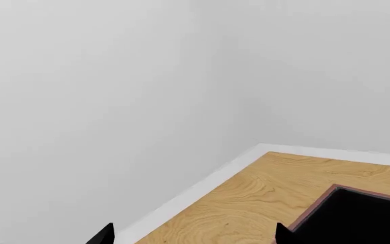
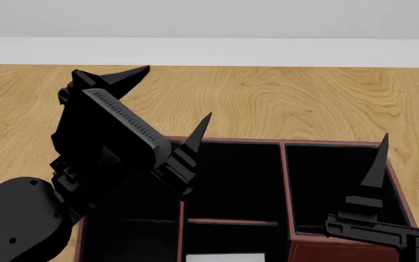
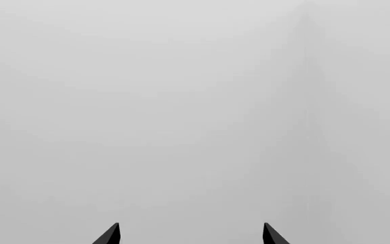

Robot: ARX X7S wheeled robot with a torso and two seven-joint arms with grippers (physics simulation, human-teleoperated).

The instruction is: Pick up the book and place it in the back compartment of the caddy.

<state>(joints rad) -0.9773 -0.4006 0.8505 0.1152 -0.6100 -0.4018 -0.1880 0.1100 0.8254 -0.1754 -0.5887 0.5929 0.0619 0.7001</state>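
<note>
Left gripper is spread wide and empty above the caddy, so we reach back and down: the book is a white sliver at the head view's bottom edge, long axis unclear.

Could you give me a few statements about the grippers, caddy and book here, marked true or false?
1. The left gripper is open and holds nothing. True.
2. The right gripper is clamped on the book. False: its fingertips stand apart with nothing between them.
3. The caddy sits on a wooden floor. True.
4. The caddy's back compartments already hold the book. False: the back compartments that show are bare black; only a white sliver, perhaps the book, shows at the head view's near edge.
5. The left wrist view shows a caddy corner. True.
</note>
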